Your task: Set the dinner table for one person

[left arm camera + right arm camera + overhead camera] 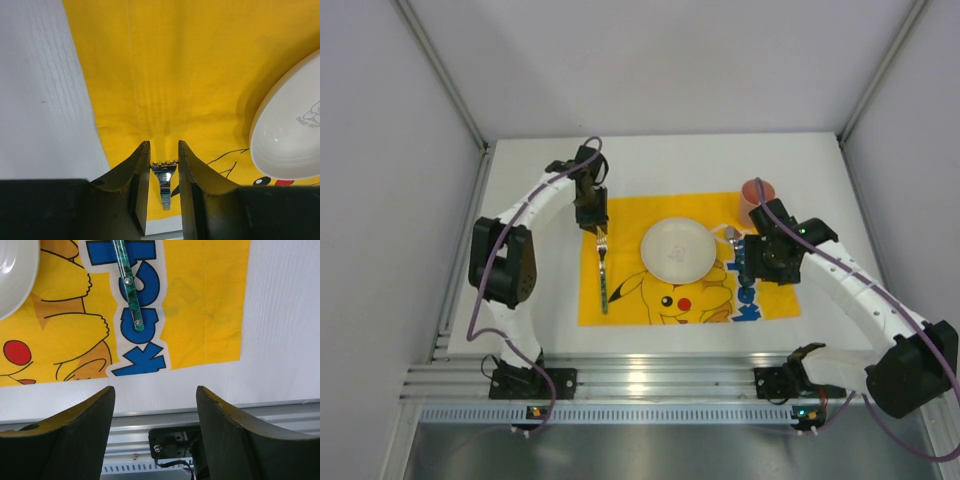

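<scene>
Top external: white plate point(677, 249) on mat point(620, 215)

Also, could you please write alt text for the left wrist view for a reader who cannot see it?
The left end effector grips the tined head of a silver metal fork between its dark fingers, above a yellow cartoon-print cloth mat. A round glossy white plate sits at right; the plain white tabletop shows at left.
</scene>
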Tool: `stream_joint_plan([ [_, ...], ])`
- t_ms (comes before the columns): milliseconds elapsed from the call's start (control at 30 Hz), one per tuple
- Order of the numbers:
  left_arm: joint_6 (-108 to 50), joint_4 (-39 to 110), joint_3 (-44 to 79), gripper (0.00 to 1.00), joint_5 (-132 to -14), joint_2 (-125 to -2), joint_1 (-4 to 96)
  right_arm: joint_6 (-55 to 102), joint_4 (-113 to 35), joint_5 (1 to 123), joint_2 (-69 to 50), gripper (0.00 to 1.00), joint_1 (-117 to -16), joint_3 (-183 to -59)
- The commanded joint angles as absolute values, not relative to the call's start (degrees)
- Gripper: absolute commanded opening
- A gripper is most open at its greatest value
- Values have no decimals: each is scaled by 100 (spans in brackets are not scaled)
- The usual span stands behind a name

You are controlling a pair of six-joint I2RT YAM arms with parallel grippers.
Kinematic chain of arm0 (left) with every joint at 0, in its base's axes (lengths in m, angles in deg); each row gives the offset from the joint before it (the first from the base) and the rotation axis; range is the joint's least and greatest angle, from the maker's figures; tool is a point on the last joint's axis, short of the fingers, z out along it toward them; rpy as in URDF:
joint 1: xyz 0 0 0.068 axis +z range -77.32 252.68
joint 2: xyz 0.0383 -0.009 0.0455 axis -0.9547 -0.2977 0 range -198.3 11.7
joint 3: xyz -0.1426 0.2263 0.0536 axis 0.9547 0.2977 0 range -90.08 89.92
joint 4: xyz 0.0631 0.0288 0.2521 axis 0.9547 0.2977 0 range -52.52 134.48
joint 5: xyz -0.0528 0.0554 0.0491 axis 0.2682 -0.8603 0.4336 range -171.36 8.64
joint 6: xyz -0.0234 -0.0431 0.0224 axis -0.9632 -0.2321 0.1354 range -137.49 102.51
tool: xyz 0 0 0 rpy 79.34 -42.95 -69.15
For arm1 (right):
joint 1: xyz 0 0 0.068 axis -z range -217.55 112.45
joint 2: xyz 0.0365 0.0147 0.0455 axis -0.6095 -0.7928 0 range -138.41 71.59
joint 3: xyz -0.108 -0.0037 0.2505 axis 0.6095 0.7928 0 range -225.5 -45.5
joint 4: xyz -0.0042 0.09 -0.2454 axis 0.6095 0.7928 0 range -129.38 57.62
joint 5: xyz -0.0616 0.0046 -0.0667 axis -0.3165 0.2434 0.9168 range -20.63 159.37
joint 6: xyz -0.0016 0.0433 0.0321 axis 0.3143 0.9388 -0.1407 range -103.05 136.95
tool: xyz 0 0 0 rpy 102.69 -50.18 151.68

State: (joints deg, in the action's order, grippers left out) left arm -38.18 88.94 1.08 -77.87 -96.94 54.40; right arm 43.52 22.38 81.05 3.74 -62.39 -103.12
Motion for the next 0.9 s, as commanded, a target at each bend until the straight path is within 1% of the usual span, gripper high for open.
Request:
stream_joint_plan([
  [0,-3789,8503,-324,15,-7977,-9842,5423,4314,2188,8088,532,67,-6190,-10447],
  [200,-3841,8424,-693,17,-8013,-10387,5370,4323,2206,8079,436,66,-6190,-10482],
  [300,-3894,8345,-737,20,-8056,-10536,5335,4288,2206,8088,348,67,-6190,-10544],
  [367,-3911,8336,-817,27,-8092,-10633,5317,4279,2206,8097,313,67,-6190,-10596],
  [400,-3903,8336,-843,33,-8266,-10651,5300,4262,2206,8089,278,67,-6199,-10614],
  [500,-3912,8345,-939,45,-8417,-10703,5273,4270,2188,8080,225,67,-6190,-10667],
  [533,-3920,8327,-957,51,-8452,-10686,5256,4270,2171,8080,207,67,-6190,-10676],
  [567,-3903,8301,-975,53,-8426,-10669,5247,4270,2171,8071,190,67,-6199,-10684],
  [600,-3894,8257,-1027,57,-8443,-10616,5221,4270,2162,8053,181,67,-6190,-10693],
  [667,-3885,8265,-1115,61,-8548,-10546,5194,4270,2144,8045,181,67,-6190,-10693],
  [800,-3885,8397,-1379,63,-8794,-10239,5115,4288,2153,8062,224,66,-6190,-10807],
  [867,-3859,8424,-1344,64,-8935,-9870,5027,4262,2136,8036,295,67,-6190,-10965],
])
